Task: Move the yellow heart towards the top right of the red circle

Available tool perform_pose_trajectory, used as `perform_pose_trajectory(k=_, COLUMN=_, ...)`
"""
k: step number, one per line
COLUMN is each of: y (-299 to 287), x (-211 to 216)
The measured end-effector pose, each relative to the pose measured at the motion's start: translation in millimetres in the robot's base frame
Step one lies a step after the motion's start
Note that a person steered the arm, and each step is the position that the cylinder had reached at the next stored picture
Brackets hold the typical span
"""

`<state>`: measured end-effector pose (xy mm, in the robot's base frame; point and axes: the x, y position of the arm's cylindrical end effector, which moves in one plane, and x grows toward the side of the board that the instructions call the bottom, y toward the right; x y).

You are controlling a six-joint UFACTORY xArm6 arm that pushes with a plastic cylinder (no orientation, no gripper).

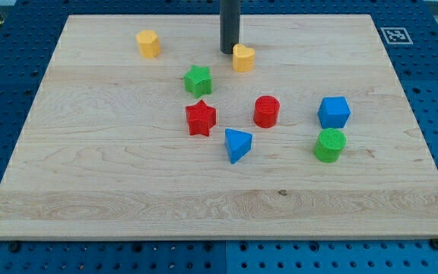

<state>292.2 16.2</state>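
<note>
The yellow heart [242, 58] lies near the view's top centre on the wooden board [128, 183]. The red circle [266, 111] stands below and slightly right of it, near the board's middle. My tip [229, 51] is the lower end of the dark rod coming down from the view's top; it sits right at the heart's left side, touching or nearly touching it. The heart is above and a little left of the red circle.
A yellow cylinder-like block [148, 44] is at the top left. A green star [198, 80], a red star [201, 118] and a blue triangle [237, 144] lie left of the red circle. A blue cube-like block [334, 112] and a green circle [330, 145] lie at the right.
</note>
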Motion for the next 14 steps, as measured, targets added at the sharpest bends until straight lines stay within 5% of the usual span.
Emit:
perform_pose_trajectory(k=5, y=3.9, x=34.2)
perform_pose_trajectory(k=11, y=78.9, x=28.1)
perform_pose_trajectory(k=13, y=82.1, x=37.8)
perform_pose_trajectory(k=14, y=50.6, x=8.1)
